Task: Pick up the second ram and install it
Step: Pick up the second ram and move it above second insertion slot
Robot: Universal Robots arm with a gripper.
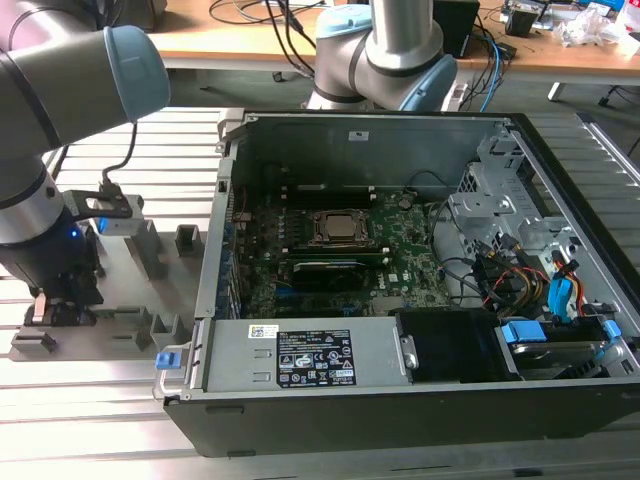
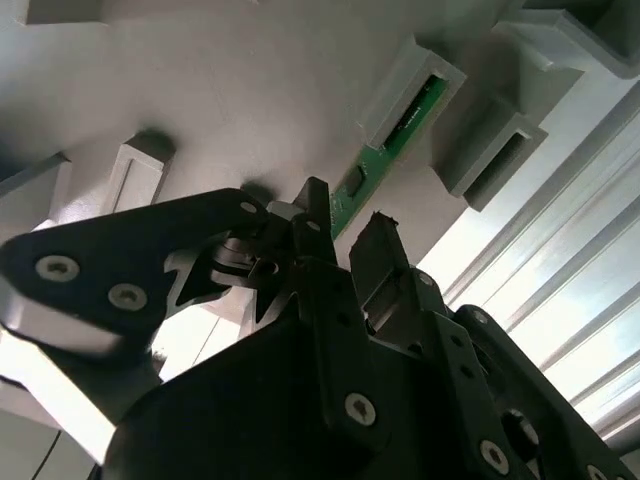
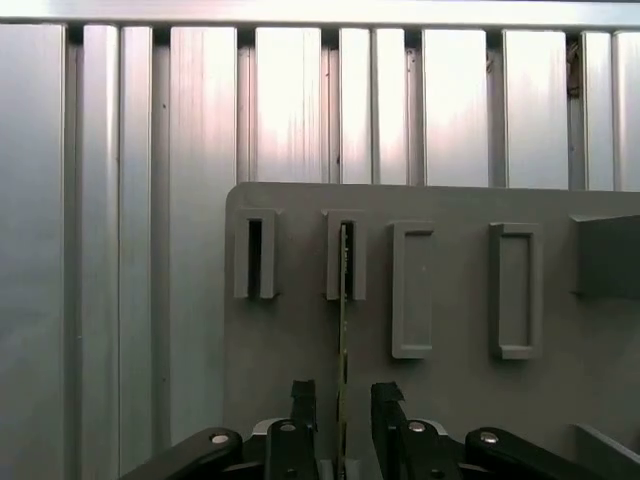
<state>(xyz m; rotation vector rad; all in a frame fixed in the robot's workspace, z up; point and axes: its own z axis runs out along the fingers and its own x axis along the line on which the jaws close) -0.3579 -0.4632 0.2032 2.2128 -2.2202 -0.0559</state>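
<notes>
**A ribbed metal bench, a cluttered desk behind**

We see a slotted aluminium tabletop (image 1: 100, 420) spanning the exterior view, and in the first wrist view its ridges catch bright glare. Beyond it stands a wooden desk (image 1: 220, 45) strewn with dark cables (image 1: 270, 15).

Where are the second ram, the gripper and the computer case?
second ram (image 3: 343, 330), first wrist view, its thin edge.
gripper (image 3: 343, 392), first wrist view, midway between fingertips.
computer case (image 1: 400, 415), exterior view, its dark near wall.
</notes>
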